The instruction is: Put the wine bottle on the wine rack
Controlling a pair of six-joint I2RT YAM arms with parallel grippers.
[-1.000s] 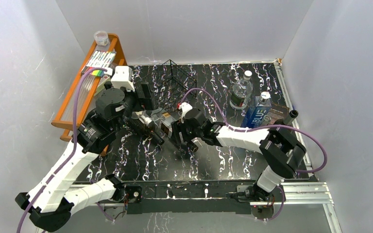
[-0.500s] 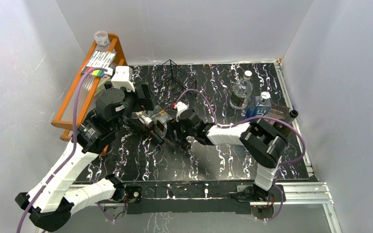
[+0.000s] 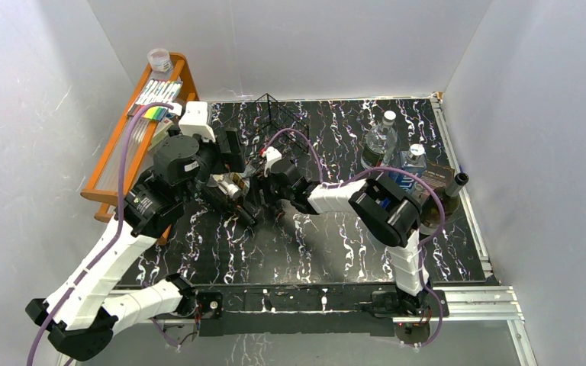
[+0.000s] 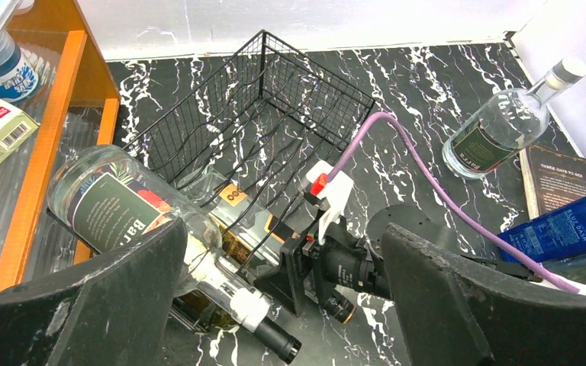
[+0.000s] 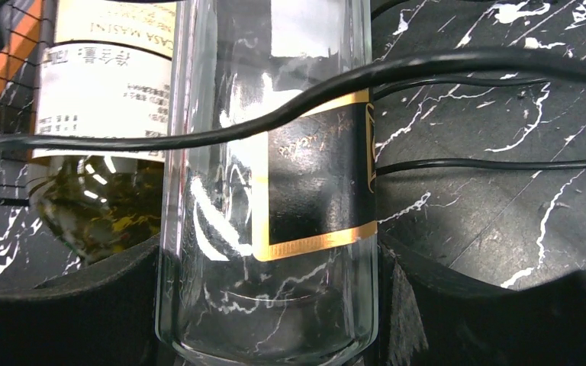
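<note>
Jaws on the right gripper (image 5: 267, 297) are clamped on the wine bottle (image 5: 317, 191), clear glass with a black and gold label; it lies among the long wires of the wine rack (image 4: 275, 99), with another bottle (image 5: 99, 99) just left of those jaws; left gripper (image 4: 282, 232) jaws are spread wide, gripping nothing, above the same spot; looks like the seating step to me; next move needs the bottle settled in a cradle, then a clean let-go without snagging wire; can't tell if it rests on the wires or under them; its neck is cut off, and from overhead both grippers cover it.
</note>
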